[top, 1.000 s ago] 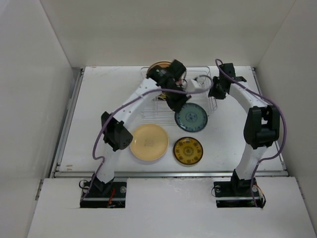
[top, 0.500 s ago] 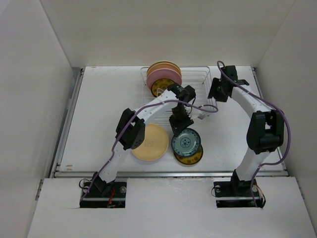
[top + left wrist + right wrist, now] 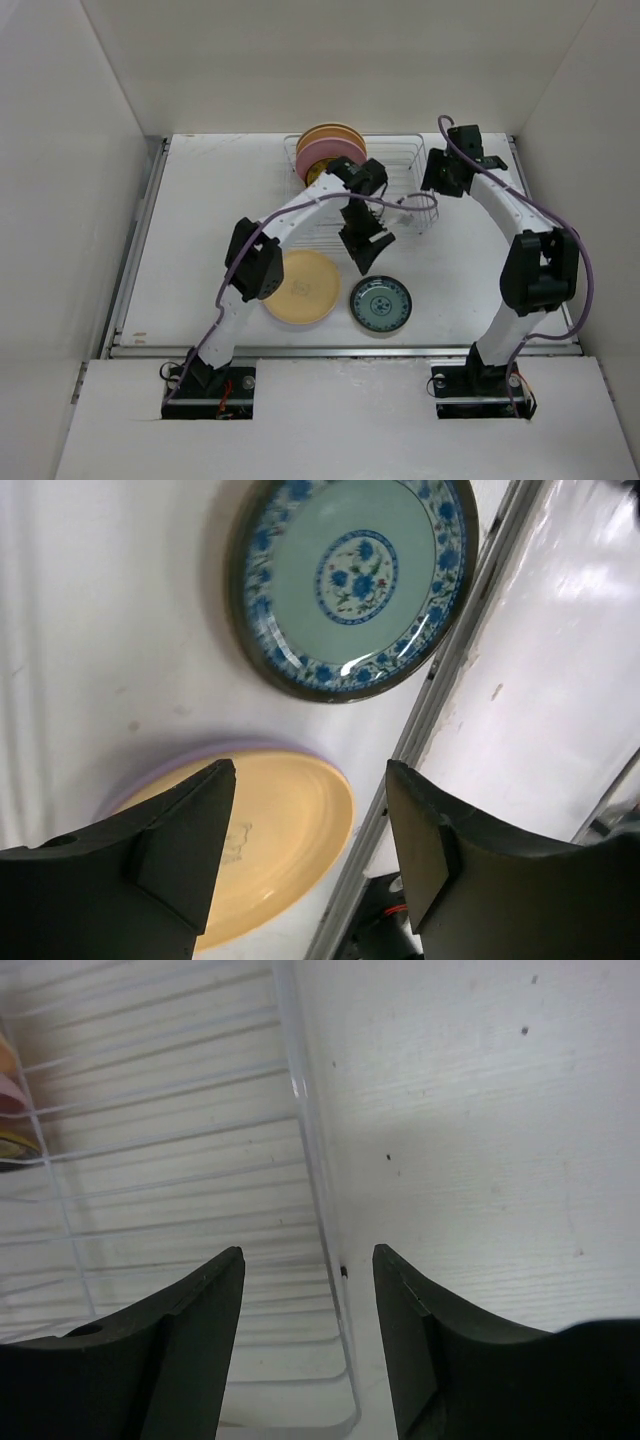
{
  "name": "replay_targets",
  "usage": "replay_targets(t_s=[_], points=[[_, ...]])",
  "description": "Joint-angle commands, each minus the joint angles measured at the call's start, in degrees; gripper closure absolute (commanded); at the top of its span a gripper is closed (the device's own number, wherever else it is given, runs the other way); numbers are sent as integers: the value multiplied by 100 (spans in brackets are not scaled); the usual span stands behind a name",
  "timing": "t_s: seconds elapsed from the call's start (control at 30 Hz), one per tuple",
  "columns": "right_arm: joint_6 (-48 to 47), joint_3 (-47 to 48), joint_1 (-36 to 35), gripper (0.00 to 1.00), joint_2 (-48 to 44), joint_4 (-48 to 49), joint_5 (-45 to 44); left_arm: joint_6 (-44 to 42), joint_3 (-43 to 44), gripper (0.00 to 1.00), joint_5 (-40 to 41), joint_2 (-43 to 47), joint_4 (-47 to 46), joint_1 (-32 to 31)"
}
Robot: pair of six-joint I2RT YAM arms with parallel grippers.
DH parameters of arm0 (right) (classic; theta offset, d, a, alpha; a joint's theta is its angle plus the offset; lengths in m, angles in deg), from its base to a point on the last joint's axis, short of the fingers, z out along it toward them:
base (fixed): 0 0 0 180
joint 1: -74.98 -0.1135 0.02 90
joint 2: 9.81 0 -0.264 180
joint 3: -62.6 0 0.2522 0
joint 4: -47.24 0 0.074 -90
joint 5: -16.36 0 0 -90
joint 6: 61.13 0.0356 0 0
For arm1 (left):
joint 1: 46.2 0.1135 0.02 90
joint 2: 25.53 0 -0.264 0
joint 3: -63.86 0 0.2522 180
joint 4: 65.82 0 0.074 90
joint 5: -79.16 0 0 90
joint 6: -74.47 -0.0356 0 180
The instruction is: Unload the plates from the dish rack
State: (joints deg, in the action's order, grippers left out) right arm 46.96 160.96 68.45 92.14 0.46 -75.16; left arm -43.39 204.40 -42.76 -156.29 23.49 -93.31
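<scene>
Lying flat on the surface near centre, blue patterned plate (image 3: 380,305) with pale teal middle and floral rim, just right of yellow plate (image 3: 300,287), left fingers (image 3: 180,840) apart and empty above, right fingers (image 3: 190,1350) apart by dish rack (image 3: 410,148) right edge, pink plate (image 3: 325,152) upright inside.

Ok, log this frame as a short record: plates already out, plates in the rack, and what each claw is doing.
on table: round blue patterned plate; plain yellow round plate lying on a lavender plate
in rack: cream plate, pink plate, brown-and-yellow patterned plate, upright at the left end of the silver wire dish rack
left claw: open, empty, above the unloaded plates
right claw: open, empty, over the rack's right edge
</scene>
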Motion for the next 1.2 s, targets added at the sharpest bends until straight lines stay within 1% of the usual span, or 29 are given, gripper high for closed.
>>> replay_targets(t_s=[0.0,0.03,0.07,0.1,0.13,0.17,0.2,0.23,0.27,0.3,0.33,0.37,0.4,0.43,0.47,0.53,0.57,0.63,0.67,0.77,0.8,0.87,0.93,0.97,1.0,1.07,1.1,1.13,1.17], points=[[-507,636,-278,40,-588,330,-226,812,103,41,-332,1174,-80,875],[-752,698,-358,40,-589,392,-226,1113,-73,41,-384,1358,-397,1097],[-884,759,-454,40,-589,462,-174,1446,-275,40,-228,1552,-749,1334],[-1034,917,-681,40,-502,524,-60,1806,-712,39,-53,1901,-1109,1797],[-1201,1023,-805,40,-414,524,2,2132,-899,39,184,2027,-1730,2020],[-1559,1137,-946,40,-300,524,2,2640,-1049,37,778,2124,-1971,2213],[-1710,1390,-1208,40,-168,472,63,2810,-1146,37,1088,2177,-2148,2389],[-1851,1506,-1307,40,85,471,186,2943,-1147,37,1387,2177,-2332,2669],[-2061,1611,-1403,40,210,471,309,3040,-1147,37,1669,2064,-2334,2785],[-2151,1726,-1491,42,342,471,423,3041,-1025,37,2002,1950,-2334,2882],[-2212,1979,-1623,42,482,471,642,3041,-893,37,2136,1644,-2265,3005],[-2265,2121,-1676,44,771,471,731,3041,-535,37,2251,1441,-2072,3006],[-2318,2279,-1729,45,921,471,802,3041,-288,37,2313,1222,-1923,3076],[-2318,2602,-1799,45,1080,524,854,2980,-42,37,2313,741,-1782,3076],[-2318,2771,-1800,45,1394,585,925,2901,430,37,2313,501,-1493,3076],[-2318,3088,-1870,48,1712,638,925,2830,811,37,2313,70,-1237,3076],[-2318,3437,-1931,48,2027,638,925,2830,865,37,2366,-167,-1236,3076],[-2258,3747,-1932,48,2302,586,925,2830,647,40,2470,-222,-1340,3076],[-2257,3966,-1984,48,2407,586,769,2830,550,45,2532,-222,-1402,3076],[-2091,4108,-1984,48,2654,665,478,2830,347,57,2673,-222,-1534,3076],[-2090,4109,-1984,48,2654,804,425,2830,278,70,2674,-222,-1534,3076],[-2090,4109,-1984,48,2707,892,477,2830,215,84,2604,-222,-1587,3076],[-2090,4109,-1984,48,2864,945,617,2830,163,96,2498,-275,-1587,3076],[-2090,4109,-1984,53,2918,946,705,2830,102,100,2411,-275,-1587,3076],[-2090,4109,-1984,56,2918,946,784,2830,101,100,2227,-275,-1587,3076],[-2090,4109,-1984,66,2997,893,925,2908,49,100,2077,-275,-1587,3076],[-2090,4109,-1984,81,2997,841,925,2909,48,100,2015,-275,-1587,3076],[-2090,4004,-1984,88,2997,841,925,3091,-30,100,2014,-275,-1587,3076],[-2090,3942,-1984,94,2893,841,864,3163,-100,100,2014,-275,-1639,3076]])
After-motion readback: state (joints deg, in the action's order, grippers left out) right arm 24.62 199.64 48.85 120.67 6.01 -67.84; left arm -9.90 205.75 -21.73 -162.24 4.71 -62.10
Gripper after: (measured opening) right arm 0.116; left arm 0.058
